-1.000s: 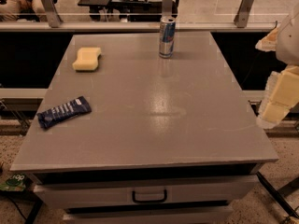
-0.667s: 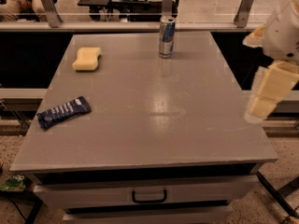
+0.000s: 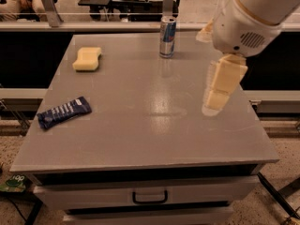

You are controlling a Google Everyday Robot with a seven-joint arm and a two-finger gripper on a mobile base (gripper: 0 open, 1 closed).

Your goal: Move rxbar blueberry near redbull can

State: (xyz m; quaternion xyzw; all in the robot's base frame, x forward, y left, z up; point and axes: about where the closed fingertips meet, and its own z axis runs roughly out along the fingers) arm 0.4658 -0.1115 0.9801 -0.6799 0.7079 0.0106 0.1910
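Pictured: the cream-coloured gripper [image 3: 214, 102] hangs over the right side of the square grey table [image 3: 140, 139], angled down and a little leftward beneath its bulky white wrist housing [image 3: 246, 25]; from this angle we cannot tell whether it is spread or closed, though it carries nothing that we can see. The slim silver-and-blue redbull can [image 3: 167, 36] stands upright at the middle of the far edge. The pale yellow sponge [image 3: 87, 59] rests in the far-left corner. The flat, oblong dark blue rxbar blueberry [image 3: 64, 112] lies slantwise near the front-left edge, well apart from both can and gripper.

We judge the task barely begun; the bar is not yet grasped, and the arm must cross the whole tabletop to reach it. Lying flat, the wrapper probably wants a top-down pinch across its narrow width; the tall can could topple if the bar is set down too close.
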